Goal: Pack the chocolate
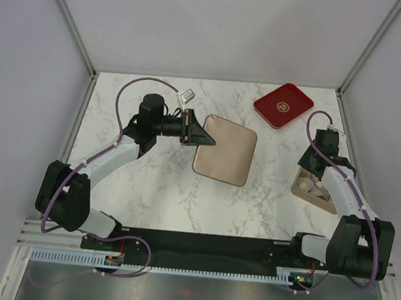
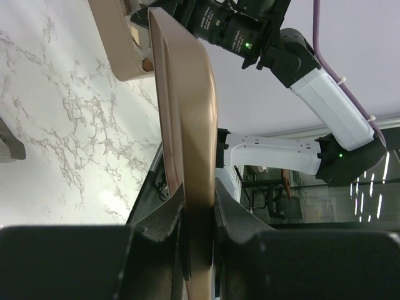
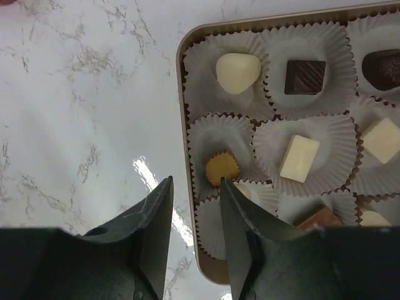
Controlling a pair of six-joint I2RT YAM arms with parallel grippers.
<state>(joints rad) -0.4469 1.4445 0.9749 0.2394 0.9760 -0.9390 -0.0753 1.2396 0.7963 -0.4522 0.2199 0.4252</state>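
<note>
Chocolate (image 3: 237,72) in box (image 3: 182,112) on white marble table (image 1: 148,187); grey walls (image 1: 218,32).

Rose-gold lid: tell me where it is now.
Top view: the rose-gold lid is mid-table, its left edge clamped in the left claw, with the red tray beyond it to the right.

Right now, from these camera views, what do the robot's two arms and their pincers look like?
The left arm and right arm both have white link shells joined by bulky black joints. A thin purple cable loops along each arm. The left pincer and right pincer each have two dark, wedge-shaped fingers. No markings are readable.
</note>
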